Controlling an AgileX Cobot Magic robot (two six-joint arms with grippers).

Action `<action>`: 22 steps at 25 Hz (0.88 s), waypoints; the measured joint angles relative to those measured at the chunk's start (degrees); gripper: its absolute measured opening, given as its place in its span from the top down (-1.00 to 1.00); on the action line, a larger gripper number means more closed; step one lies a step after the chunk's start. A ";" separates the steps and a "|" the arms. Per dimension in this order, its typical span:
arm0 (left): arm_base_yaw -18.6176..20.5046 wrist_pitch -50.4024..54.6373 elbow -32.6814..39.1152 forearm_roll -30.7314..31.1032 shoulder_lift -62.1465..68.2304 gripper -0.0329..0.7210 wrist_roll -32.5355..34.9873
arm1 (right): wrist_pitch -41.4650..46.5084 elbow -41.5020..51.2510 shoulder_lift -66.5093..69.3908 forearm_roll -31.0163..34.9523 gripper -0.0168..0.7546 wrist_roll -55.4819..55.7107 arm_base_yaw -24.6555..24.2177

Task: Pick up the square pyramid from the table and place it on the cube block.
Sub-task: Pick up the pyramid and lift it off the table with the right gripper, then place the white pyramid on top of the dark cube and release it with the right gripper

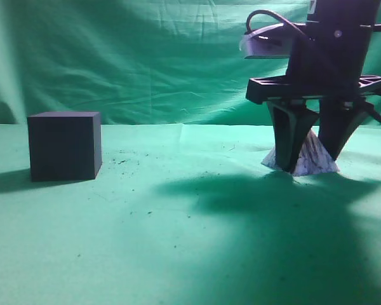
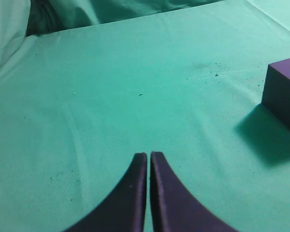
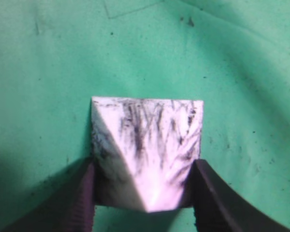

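We see the right gripper (image 1: 310, 166) at right of frame, fingers astride the square pyramid (image 1: 312, 157), pressed to both sides | pyramid base on the table (image 1: 178, 241), white with dark marbling | left gripper (image 2: 148, 157) fingers together, empty | matte dark cube block (image 1: 64, 145) at left, well apart | green cloth wrinkled, crumb-speckled.

The cube (image 1: 65, 145) sits on the green worktop (image 1: 178, 241) over at nine o'clock, with dark crumbs scattered just to its right. Well apart from it, at three o'clock, the right gripper (image 1: 312, 152) has its jaws down on either side of the pyramid (image 1: 310, 159), which rests on the cloth. A green backdrop (image 1: 146, 57) hangs behind.
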 joint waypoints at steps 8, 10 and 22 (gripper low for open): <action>0.00 0.00 0.00 0.00 0.00 0.91 0.00 | 6.41 -7.41 -4.02 -1.60 0.02 -0.37 0.00; 0.00 0.00 0.00 0.00 0.00 0.91 0.00 | 8.65 -10.46 -6.24 -0.01 0.02 -2.26 0.00; 0.00 0.00 0.00 0.00 0.00 0.91 0.00 | 22.42 -33.12 -4.67 8.52 0.02 -9.13 17.86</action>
